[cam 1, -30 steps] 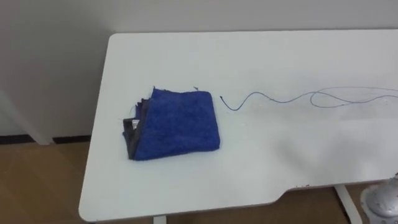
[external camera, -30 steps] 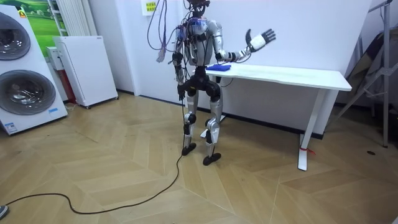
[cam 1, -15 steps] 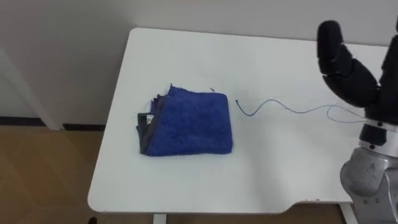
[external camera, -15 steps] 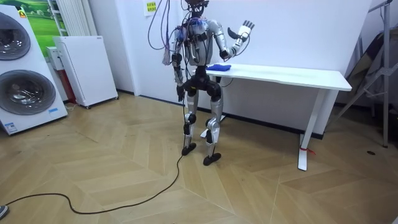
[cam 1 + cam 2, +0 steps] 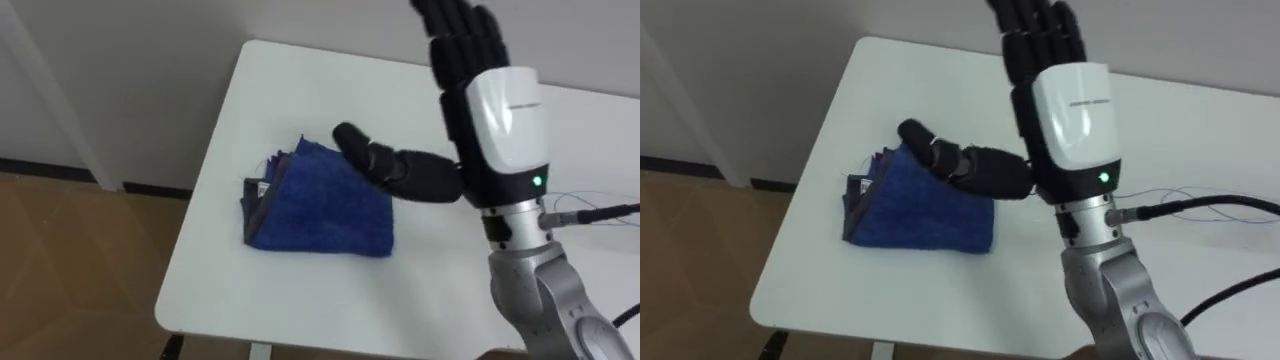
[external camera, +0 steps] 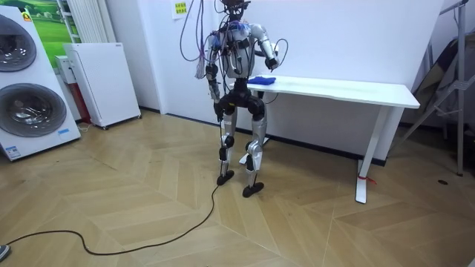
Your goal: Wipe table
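Observation:
A folded blue cloth (image 5: 320,205) with a grey layer at its left edge lies near the left end of the white table (image 5: 300,290). My right hand (image 5: 495,110) is raised above the table, just right of the cloth. It is open, its fingers straight and pointing up and its back toward the camera. Its thumb (image 5: 390,168) reaches left over the cloth's far right part, and I cannot tell whether it touches. In the room view I stand at the table's (image 6: 349,90) left end, and my left hand (image 6: 216,94) hangs by my hip.
A thin blue squiggle (image 5: 1185,197) runs across the tabletop right of the cloth. The table's left and front edges are close to the cloth. In the room view two washing machines (image 6: 30,81) and a white cabinet (image 6: 100,81) stand off at the left.
My right hand came up from the lower right and swung left, from beside the cloth to over its right edge. The head camera shifted, so the cloth sits further right in the picture.

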You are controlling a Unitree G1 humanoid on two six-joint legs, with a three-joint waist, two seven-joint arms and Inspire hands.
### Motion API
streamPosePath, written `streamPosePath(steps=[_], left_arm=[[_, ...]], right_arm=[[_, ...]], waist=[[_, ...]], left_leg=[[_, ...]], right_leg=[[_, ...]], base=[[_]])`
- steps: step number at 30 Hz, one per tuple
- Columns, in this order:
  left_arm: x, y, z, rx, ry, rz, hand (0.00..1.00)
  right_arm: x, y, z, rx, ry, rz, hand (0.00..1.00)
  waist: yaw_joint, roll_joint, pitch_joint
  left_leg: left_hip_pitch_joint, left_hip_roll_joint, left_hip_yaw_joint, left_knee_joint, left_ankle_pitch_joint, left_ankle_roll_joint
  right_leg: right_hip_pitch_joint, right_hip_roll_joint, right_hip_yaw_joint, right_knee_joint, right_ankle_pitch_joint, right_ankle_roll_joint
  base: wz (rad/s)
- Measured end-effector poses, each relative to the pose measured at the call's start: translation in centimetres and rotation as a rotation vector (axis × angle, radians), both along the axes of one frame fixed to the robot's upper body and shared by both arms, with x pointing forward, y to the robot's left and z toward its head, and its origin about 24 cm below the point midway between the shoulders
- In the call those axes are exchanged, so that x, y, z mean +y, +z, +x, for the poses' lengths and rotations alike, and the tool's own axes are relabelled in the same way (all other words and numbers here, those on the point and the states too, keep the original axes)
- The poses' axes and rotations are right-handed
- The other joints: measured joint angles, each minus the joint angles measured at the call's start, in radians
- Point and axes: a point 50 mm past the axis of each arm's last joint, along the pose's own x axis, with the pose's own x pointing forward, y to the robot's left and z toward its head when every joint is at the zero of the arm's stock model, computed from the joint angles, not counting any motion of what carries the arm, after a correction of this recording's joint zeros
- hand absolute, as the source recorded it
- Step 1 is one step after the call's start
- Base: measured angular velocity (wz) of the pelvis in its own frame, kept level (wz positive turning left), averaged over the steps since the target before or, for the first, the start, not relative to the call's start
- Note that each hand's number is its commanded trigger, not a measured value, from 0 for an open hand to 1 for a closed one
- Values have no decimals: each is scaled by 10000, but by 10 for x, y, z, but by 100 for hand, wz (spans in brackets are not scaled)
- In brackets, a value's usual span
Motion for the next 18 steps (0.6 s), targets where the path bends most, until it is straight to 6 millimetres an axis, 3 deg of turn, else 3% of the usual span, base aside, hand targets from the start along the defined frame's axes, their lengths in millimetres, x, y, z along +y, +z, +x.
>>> streamPosePath(steps=[5,12,18], left_arm=[[4,1,-2,96,-143,-50,0],[3,1,0,154,-578,-62,0],[2,1,4,99,-690,-68,0]], right_arm=[[2,-13,2,909,-27,-772,0],[7,-69,-4,3525,368,-2156,0],[5,-89,-10,4467,295,-3007,0]], waist=[[119,-27,-15],[318,-96,-33],[338,-14,28]], left_leg=[[-46,-2,-106,6,1,-1],[-50,-29,-266,7,1,-2],[-224,-55,-386,57,2,-3]], right_leg=[[5,-4,-211,0,0,0],[64,-2,-197,-117,2,-2],[10,-5,-162,-170,1,-2]], base=[[7],[6],[5]])
